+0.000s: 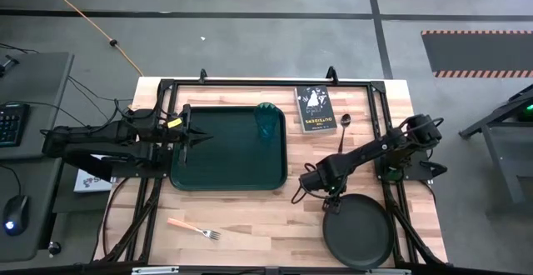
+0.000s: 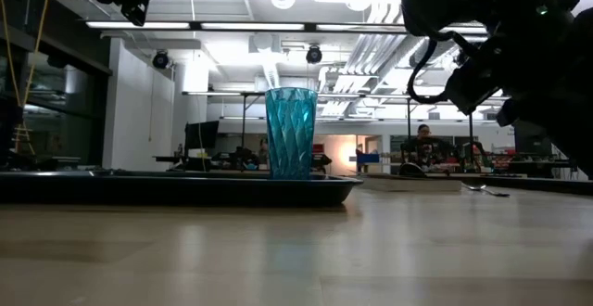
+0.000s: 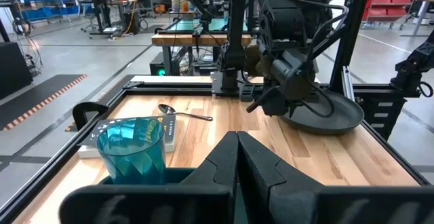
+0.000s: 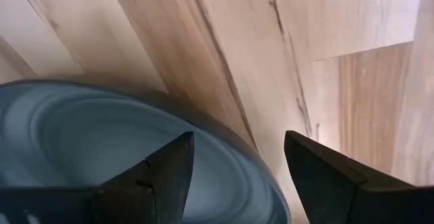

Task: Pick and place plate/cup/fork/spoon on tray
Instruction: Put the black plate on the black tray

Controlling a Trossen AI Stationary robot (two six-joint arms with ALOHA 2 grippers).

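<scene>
Right gripper [image 4: 234,176]: we hold it low over the far left rim of the plate [image 1: 358,229], fingers spread with the rim between them and nothing gripped yet; we judge this a line-up for a rim pinch.
Left gripper [image 1: 193,138]: we park it above the tray's left edge, fingertips pressed together, empty.
Cup [image 1: 268,122]: already upright in the far right corner of the tray [image 1: 218,171].
Spoon [image 1: 343,128]: on the table beside the book [image 1: 315,110], right of the tray.
Fork [image 1: 193,228]: on bare wood near the front edge, apart from the tray.
Surface: pale wooden table [image 1: 266,217], black frame around it.
Room: open workshop, grey floor, striped mats, a person seated far behind.
</scene>
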